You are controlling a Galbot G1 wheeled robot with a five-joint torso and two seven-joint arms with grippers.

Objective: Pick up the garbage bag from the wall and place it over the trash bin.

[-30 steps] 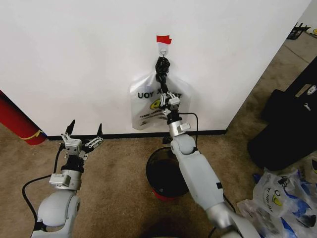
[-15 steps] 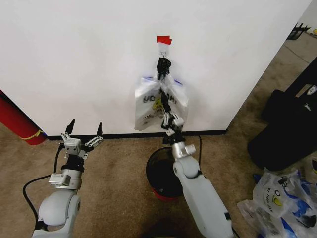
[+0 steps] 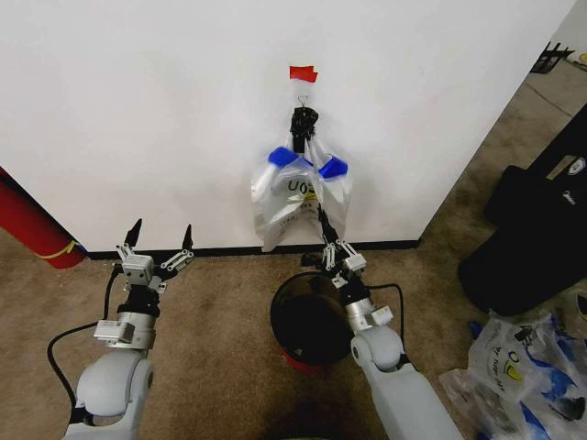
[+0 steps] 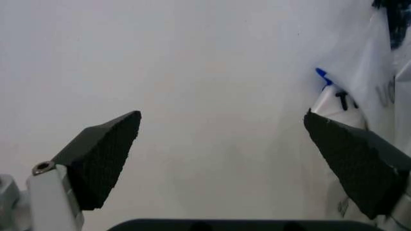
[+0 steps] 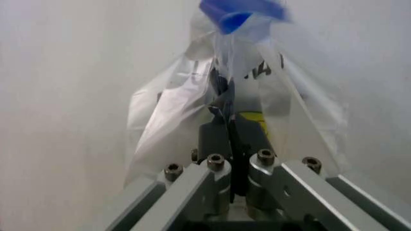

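Against the wall (image 3: 138, 110), the garbage bag (image 3: 298, 203) hangs from a small metal hook (image 3: 302, 98) just below a red tape strip (image 3: 303, 73). Its dark handles are bunched at the hook, two blue patches show near its top, and dark print and a yellow mark show on its whitish film. Its lower part is drawn out from the wall into a thin stretched fold that runs down to the right gripper (image 3: 328, 246).

The right gripper sits just above the far rim of the trash bin (image 3: 307, 321), between the bin and the wall's black baseboard (image 3: 211, 248). In the right wrist view its fingers (image 5: 218, 139) are pressed together, with a pinch of the bag's (image 5: 192, 110) plastic caught between their tips, so it is clamped on the bag. A blue patch (image 5: 241, 12) sits high above the fingers in that view.

The trash bin stands on the brown carpet (image 3: 211, 348) directly below the hanging bag, close to the baseboard, its red base showing at the bottom.

The left gripper (image 3: 159, 240) is held upright well to the left of the bin, near the wall, touching nothing. Its two dark fingertips (image 4: 103, 154) stand wide apart, and the edge of the bag (image 4: 366, 82) shows beyond them in the left wrist view.
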